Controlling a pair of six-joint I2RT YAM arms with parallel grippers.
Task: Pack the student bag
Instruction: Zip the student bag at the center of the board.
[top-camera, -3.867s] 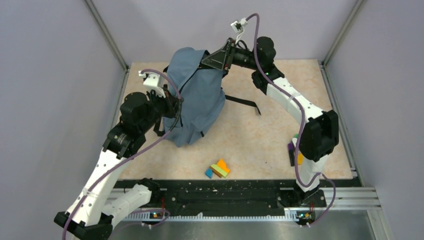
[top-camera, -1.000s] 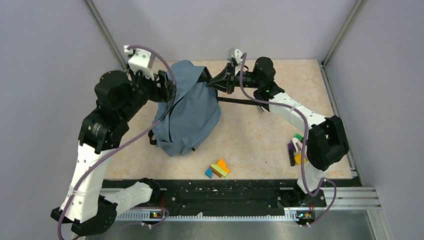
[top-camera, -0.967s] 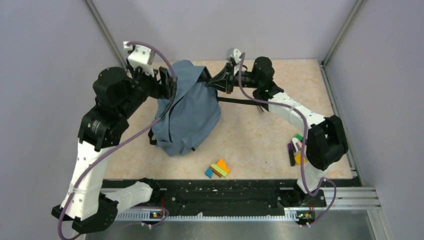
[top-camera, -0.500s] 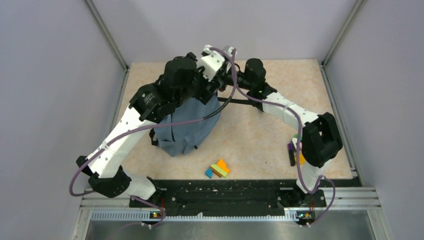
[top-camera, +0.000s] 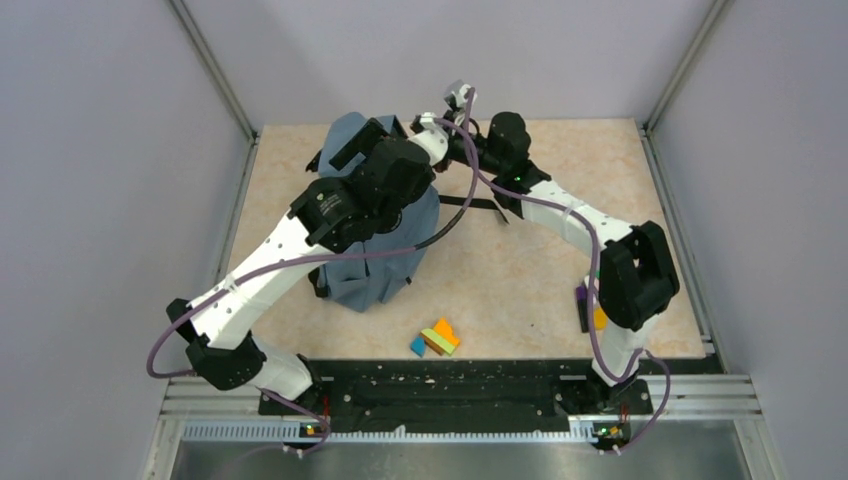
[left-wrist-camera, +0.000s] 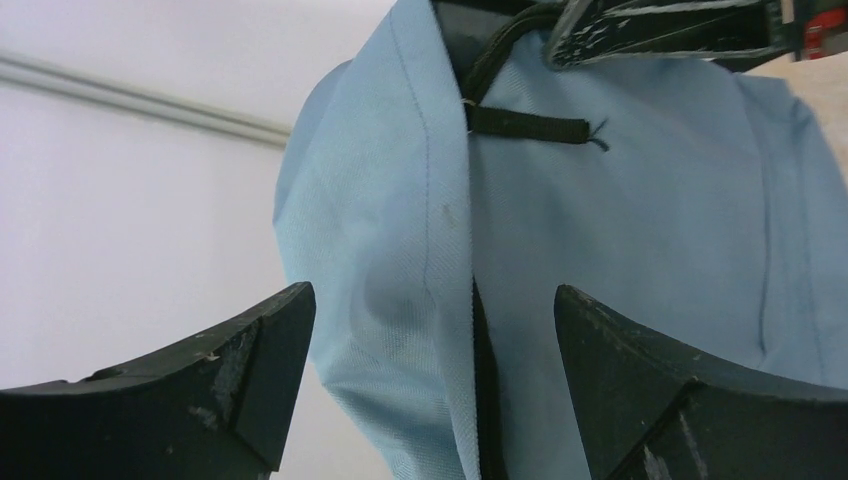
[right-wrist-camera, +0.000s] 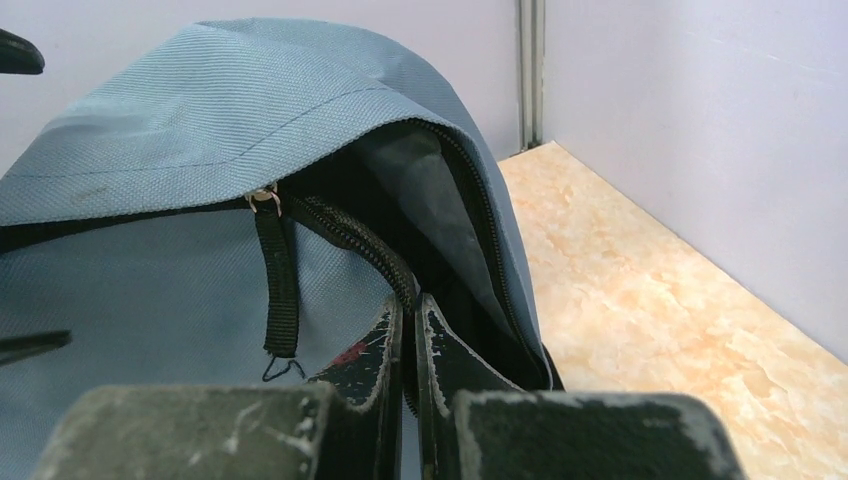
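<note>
Nearest the arm bases, a cluster of small coloured pieces (top-camera: 435, 338) lay on the table (top-camera: 520, 260). Orange, green and blue showed, perhaps three or four pieces, but the exact count could not be read. A second cluster (top-camera: 590, 305), purple and yellow, sat near the right edge, half hidden behind the right arm (top-camera: 590, 220), so it could not be counted either. Both lay apart from the bag, probably waiting to go in.

Further back stood the one student bag (top-camera: 385, 265), left of the table's middle and reaching toward the far-left corner, with the left arm (top-camera: 290, 240) stretched over it. One black strap (top-camera: 480, 203) trailed from it onto the table to the right.

At the far end, the two tools were at the bag's top. The right tool (right-wrist-camera: 410, 305) was closed, its two fingers pinching the zipper edge of the opening. This was apparently to hold the mouth up and stop the soft fabric sagging. One zipper pull (right-wrist-camera: 275, 290) hung just beside it. The left tool (left-wrist-camera: 432, 295) stood wide open with nothing in it. Its two fingers sat either side of the blue fabric's seam without touching, seemingly lined up to take the opposite lip.
</note>
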